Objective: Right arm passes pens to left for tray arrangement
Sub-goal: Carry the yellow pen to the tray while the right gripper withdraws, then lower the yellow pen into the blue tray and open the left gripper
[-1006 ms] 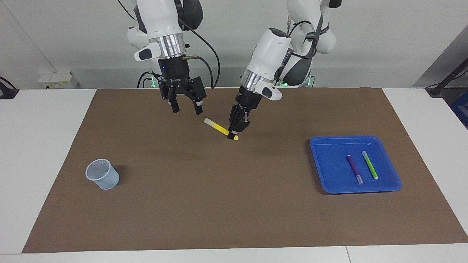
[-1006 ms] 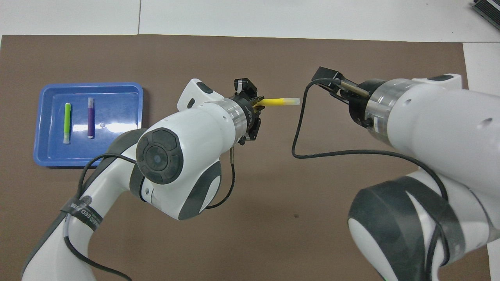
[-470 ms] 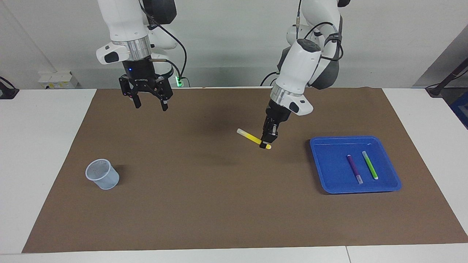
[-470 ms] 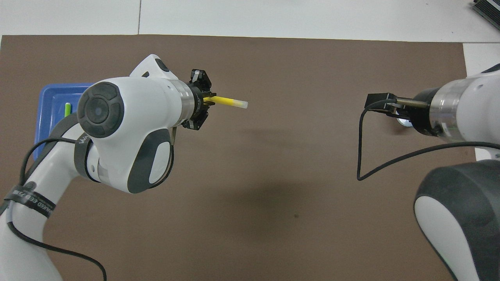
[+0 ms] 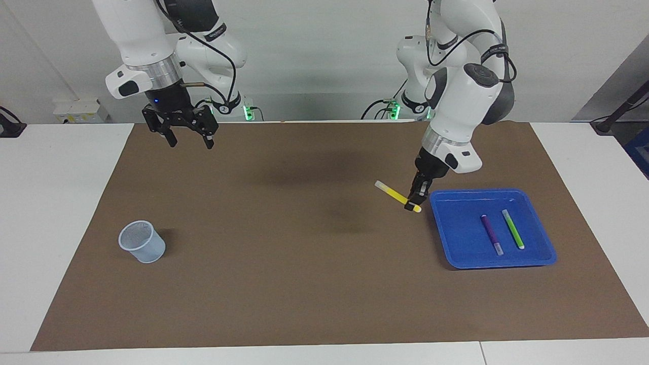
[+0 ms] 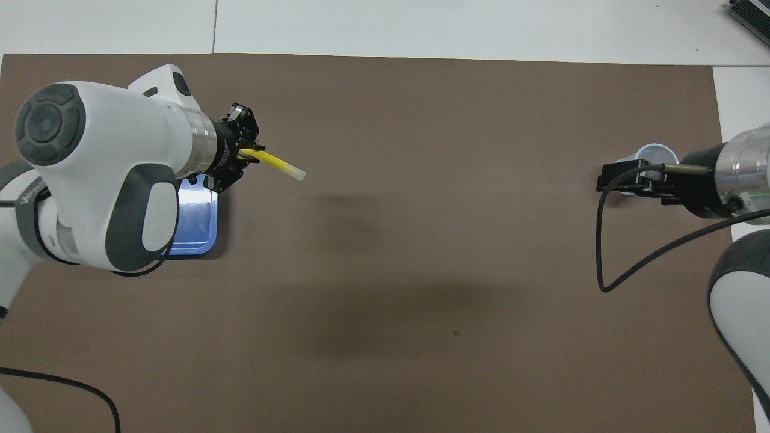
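A yellow pen (image 5: 393, 192) (image 6: 278, 166) with a pale end hangs tilted in the air, and my left gripper (image 5: 413, 202) (image 6: 246, 155) is shut on its other end. That gripper is over the brown mat, just beside the rim of the blue tray (image 5: 442, 228) (image 6: 198, 225). A purple pen (image 5: 491, 234) and a green pen (image 5: 512, 228) lie side by side in the tray. My right gripper (image 5: 186, 140) hangs open and empty over the mat's edge at the right arm's end of the table.
A small translucent pale-blue cup (image 5: 142, 242) (image 6: 657, 154) stands on the brown mat (image 5: 304, 263) toward the right arm's end. In the overhead view my left arm hides most of the tray.
My left arm has carried the yellow pen from mid-table over to the tray's edge. My right arm, open, has drawn back toward its own end of the table.
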Robot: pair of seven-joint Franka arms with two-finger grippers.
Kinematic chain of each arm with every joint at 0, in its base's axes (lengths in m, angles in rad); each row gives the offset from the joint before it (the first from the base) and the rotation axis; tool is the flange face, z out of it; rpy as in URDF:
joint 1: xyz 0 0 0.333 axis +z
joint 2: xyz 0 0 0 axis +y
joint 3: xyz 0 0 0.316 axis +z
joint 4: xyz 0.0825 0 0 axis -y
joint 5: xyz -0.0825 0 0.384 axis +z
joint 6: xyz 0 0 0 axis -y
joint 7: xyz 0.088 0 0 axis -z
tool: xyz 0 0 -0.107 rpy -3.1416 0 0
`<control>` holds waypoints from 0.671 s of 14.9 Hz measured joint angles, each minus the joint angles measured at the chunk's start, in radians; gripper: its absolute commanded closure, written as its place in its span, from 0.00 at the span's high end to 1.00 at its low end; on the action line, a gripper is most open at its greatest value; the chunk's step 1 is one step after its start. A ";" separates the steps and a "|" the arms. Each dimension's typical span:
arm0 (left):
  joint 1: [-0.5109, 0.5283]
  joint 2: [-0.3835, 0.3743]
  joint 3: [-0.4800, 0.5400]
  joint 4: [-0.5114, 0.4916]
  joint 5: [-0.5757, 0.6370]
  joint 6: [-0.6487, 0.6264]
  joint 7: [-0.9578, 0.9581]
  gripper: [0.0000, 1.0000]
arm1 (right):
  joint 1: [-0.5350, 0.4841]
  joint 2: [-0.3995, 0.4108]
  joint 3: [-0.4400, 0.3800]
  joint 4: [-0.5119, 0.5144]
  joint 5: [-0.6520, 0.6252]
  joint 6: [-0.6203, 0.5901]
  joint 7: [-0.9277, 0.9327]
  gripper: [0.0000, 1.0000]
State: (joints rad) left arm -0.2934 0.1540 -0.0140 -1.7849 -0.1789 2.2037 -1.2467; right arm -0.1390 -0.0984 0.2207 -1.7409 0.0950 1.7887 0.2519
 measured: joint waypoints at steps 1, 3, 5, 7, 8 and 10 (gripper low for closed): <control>0.024 -0.003 0.001 0.000 0.000 -0.023 0.075 0.03 | -0.003 0.003 -0.006 0.010 0.001 -0.015 -0.027 1.00; 0.069 -0.009 0.002 -0.003 0.000 -0.060 0.213 0.03 | -0.028 0.012 -0.009 0.037 0.000 -0.054 -0.092 1.00; 0.108 -0.013 0.003 -0.006 0.000 -0.083 0.339 0.02 | -0.062 0.024 -0.011 0.060 -0.005 -0.092 -0.157 1.00; 0.134 -0.014 0.003 -0.011 0.001 -0.089 0.447 0.00 | -0.084 0.033 -0.013 0.069 -0.013 -0.114 -0.197 1.00; 0.143 -0.015 0.003 -0.014 0.001 -0.091 0.500 0.00 | -0.088 0.035 -0.013 0.070 -0.016 -0.125 -0.203 1.00; 0.162 -0.016 0.005 -0.026 0.014 -0.091 0.624 0.00 | -0.088 0.036 -0.011 0.071 -0.020 -0.134 -0.203 1.00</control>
State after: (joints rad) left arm -0.1314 0.1385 -0.0094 -1.8111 -0.1646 2.1123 -0.6225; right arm -0.2273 -0.0627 0.2094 -1.6695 0.0751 1.6551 0.0485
